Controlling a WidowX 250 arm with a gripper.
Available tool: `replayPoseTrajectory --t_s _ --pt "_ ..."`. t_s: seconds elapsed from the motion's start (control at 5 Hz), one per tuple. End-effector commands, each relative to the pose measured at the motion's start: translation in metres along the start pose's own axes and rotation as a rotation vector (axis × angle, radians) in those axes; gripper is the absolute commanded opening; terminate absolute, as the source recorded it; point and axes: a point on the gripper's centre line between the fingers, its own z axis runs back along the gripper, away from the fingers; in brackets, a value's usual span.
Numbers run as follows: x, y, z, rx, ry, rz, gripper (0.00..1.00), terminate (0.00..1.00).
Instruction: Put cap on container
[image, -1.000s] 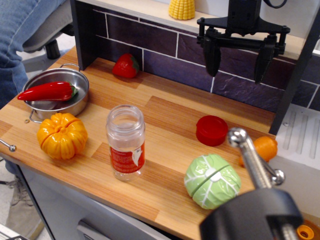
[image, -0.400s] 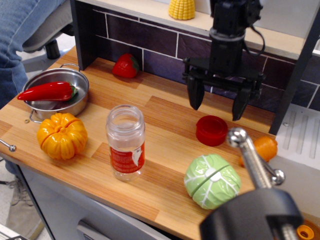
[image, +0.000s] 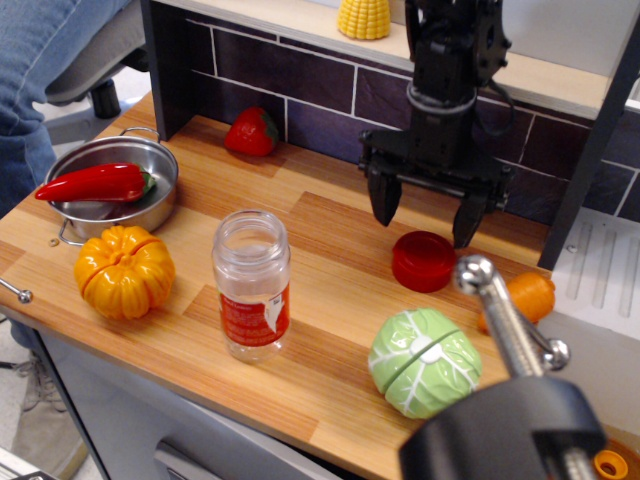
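Wooden counter (image: 330, 215) is bearing the cap (image: 423, 260), lying flat well right of the open jar (image: 252, 284); gripper (image: 426, 214) is hovering jaws spread above it—light, stiff, likely slick; pinching its rim looks best.

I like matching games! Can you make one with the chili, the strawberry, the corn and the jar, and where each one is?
Things:
1. chili
2. strawberry
3. corn
4. jar

Places:
A. up on the shelf
B. standing open in the middle of the table
C. lying across the steel pot
D. on the table by the tiled wall

Pairs: 1-C, 2-D, 3-A, 4-B
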Motion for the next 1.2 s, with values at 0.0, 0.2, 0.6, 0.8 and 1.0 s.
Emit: replayPoseTrajectory --t_s 0.0,0.2,0.6,0.8,1.0 --pt "0.001 -0.005 -0.004 0.004 -0.021 -0.009 1.0 0.0" --pt "0.0 -0.009 -0.007 -0.013 0.005 0.013 1.0 0.0" --pt "0.004 -0.015 -0.017 -0.011 -0.002 0.064 0.0 0.0" --pt "0.007 -0.012 0.012 -0.041 -0.007 0.045 0.0 0.0" --pt "0.0 -0.001 0.055 -0.048 0.044 0.016 0.0 0.0"
